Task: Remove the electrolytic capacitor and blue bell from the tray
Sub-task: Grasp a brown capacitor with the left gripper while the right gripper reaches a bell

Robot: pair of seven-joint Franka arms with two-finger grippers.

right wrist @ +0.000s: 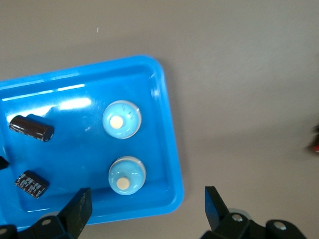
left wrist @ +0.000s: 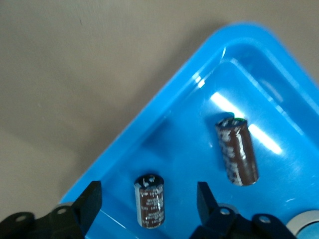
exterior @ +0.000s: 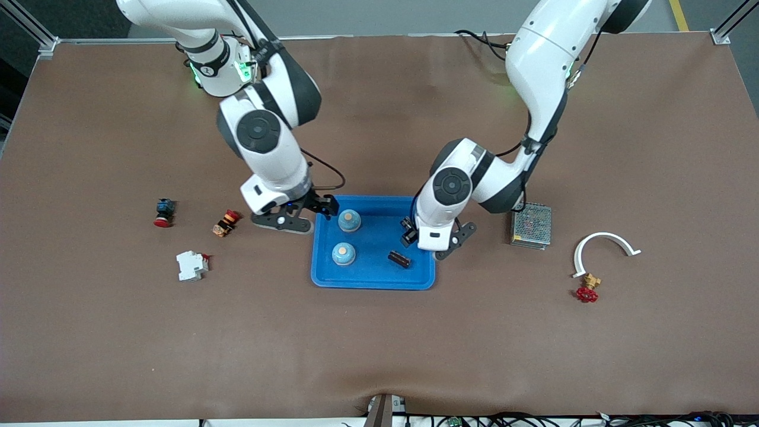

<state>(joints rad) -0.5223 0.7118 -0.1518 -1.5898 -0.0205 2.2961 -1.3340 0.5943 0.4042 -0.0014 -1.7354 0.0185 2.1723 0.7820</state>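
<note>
Tray [exterior: 373, 279] holds two capacitors [left wrist: 149, 200] and two bells [right wrist: 127, 175]. Left pincer [left wrist: 148, 205] spread above one capacitor; step: grasping it, next calls for lowering, pinching and lifting. Right pincer [right wrist: 145, 209] spread over the tray's edge.

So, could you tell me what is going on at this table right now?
Two arms are working over the blue tray, which holds two blue bells and two dark capacitors. The left gripper is above the tray, jaws open over one capacitor but not yet touching it. The right gripper hangs open over the tray's edge beside the bells. Nothing is out yet.
</note>
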